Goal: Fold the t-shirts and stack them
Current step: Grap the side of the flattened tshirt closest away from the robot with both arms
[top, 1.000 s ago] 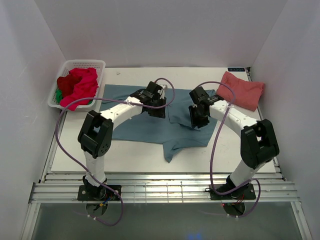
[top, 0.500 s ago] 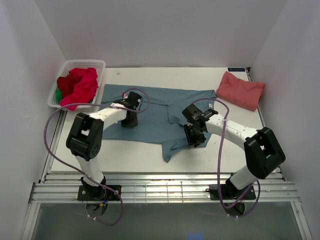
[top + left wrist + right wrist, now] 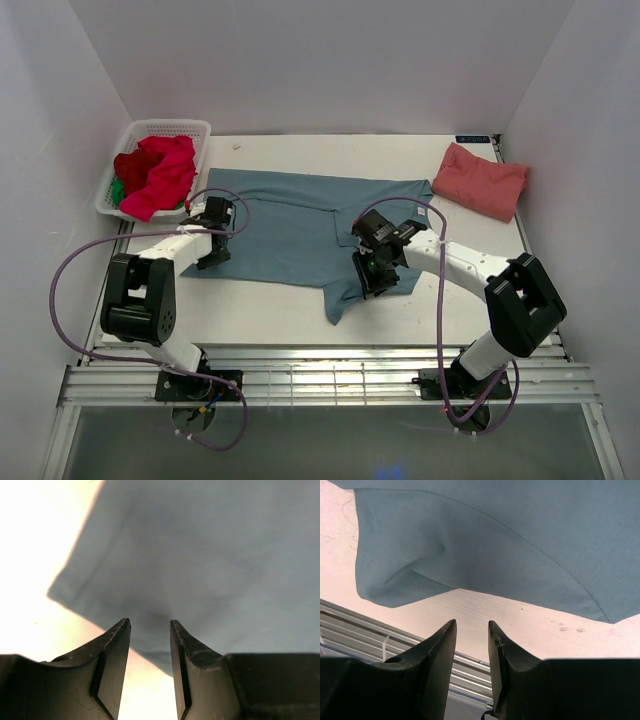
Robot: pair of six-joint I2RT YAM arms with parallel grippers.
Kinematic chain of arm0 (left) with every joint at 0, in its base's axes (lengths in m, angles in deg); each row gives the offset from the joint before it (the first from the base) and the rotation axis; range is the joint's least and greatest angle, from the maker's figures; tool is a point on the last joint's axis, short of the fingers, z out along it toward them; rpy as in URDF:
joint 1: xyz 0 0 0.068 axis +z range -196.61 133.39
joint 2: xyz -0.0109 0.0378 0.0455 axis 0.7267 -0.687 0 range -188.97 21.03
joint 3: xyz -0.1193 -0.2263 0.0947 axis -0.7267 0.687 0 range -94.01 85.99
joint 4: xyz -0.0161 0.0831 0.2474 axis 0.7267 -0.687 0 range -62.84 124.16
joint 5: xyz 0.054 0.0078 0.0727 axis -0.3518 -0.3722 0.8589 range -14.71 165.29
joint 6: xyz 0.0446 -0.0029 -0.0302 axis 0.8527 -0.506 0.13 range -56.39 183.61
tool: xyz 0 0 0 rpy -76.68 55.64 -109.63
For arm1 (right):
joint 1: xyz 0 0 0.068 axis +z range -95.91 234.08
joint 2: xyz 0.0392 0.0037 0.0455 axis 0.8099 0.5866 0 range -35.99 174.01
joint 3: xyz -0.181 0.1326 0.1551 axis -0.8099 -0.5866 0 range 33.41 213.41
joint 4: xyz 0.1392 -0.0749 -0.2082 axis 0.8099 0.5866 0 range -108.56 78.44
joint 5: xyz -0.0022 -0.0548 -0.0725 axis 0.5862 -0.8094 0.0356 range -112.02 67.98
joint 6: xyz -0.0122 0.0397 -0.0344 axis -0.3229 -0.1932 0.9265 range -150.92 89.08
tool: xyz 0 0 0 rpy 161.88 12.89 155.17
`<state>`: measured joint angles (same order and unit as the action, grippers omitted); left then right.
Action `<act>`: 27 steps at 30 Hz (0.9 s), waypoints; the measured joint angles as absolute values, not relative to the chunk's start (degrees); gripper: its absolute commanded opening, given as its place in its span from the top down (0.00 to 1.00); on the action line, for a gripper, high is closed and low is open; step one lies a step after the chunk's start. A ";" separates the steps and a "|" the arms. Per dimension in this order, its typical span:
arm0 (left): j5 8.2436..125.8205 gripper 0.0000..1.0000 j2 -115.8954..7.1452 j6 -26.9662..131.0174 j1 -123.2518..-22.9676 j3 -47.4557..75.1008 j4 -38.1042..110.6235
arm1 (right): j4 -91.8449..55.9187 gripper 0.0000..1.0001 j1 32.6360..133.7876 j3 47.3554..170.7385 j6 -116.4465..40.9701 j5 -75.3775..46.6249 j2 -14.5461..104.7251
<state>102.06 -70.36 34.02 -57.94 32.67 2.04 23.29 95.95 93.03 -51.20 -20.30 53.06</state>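
Teal-blue cloth t-shirt (image 3: 290,225): spread flat mid-table. Your left gripper (image 3: 150,626), jaws slightly apart and empty, hangs over its left corner. Your right gripper (image 3: 471,626), likewise parted and empty, is at its near hem, over bare white table (image 3: 520,615). Salmon-pink folded t-shirt (image 3: 482,180): far right, well apart. Red t-shirts (image 3: 160,172): in white lattice basket (image 3: 150,127), far left. White walls on three sides.

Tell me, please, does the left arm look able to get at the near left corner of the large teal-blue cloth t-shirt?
Probably yes. The left arm's fingers hover just above that corner of the large teal-blue cloth t-shirt, set apart, and nothing lies between them and the cloth.
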 measured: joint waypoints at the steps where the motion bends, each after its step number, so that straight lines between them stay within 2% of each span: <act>1: 102.38 0.52 -70.36 34.04 -56.96 33.35 1.84 | 23.29 0.62 96.17 93.31 -51.02 -20.10 53.33; 14: 102.89 0.51 -66.17 38.15 -39.58 37.02 3.96 | 22.89 0.61 99.78 95.45 -49.14 -17.00 55.47; 27: 94.30 0.52 -69.64 42.39 -37.79 36.98 9.14 | 22.89 0.61 100.87 95.50 -48.75 -16.85 56.26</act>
